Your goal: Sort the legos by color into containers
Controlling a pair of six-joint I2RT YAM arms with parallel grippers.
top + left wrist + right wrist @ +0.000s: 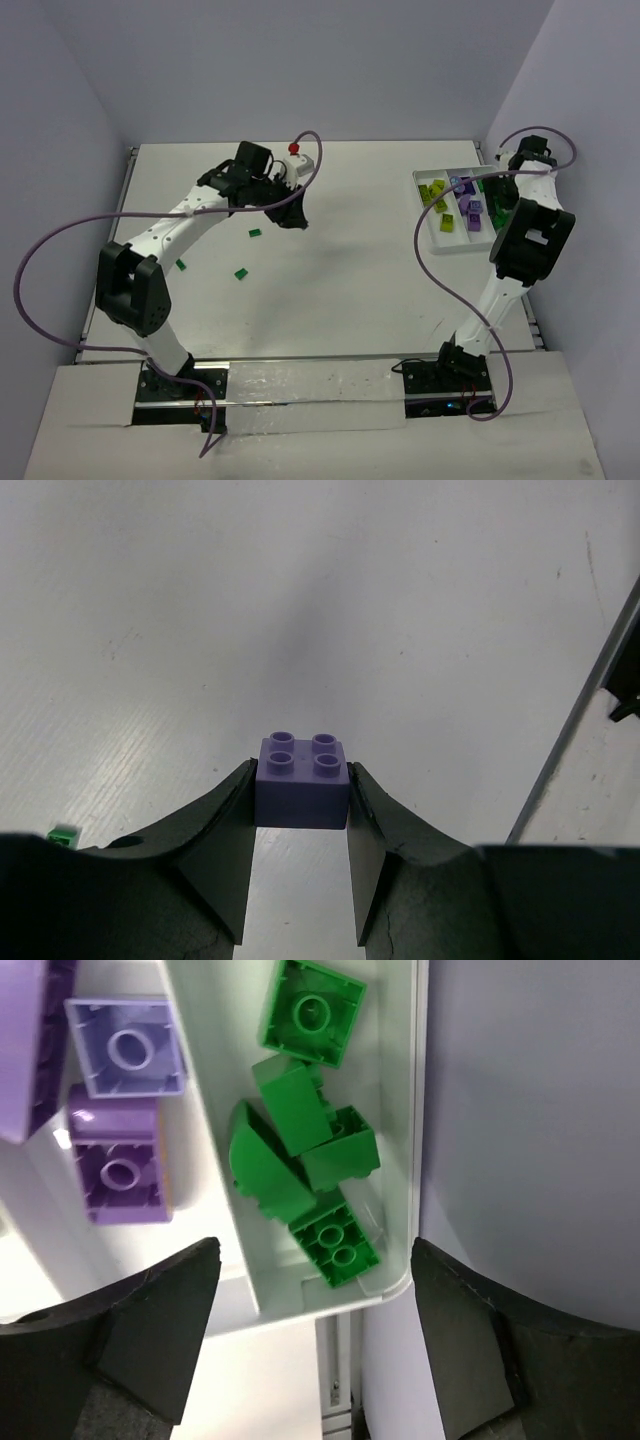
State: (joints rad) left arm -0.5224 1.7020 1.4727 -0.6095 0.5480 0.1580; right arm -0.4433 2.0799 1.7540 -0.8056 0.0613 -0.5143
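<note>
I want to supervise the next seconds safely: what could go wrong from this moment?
1. The left tool pinches the lavender brick only with its fingertips; it may slip during the carry.
2. The right tool hangs open over the tray; the tools may collide if the left one goes there now.

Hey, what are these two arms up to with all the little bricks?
They are sorting bricks by colour into a white tray. The left gripper pinches a lavender brick between its fingers. The right gripper hangs open over the tray's green compartment, where several green bricks lie. A few loose green bricks are on the table, not yet sorted.
</note>
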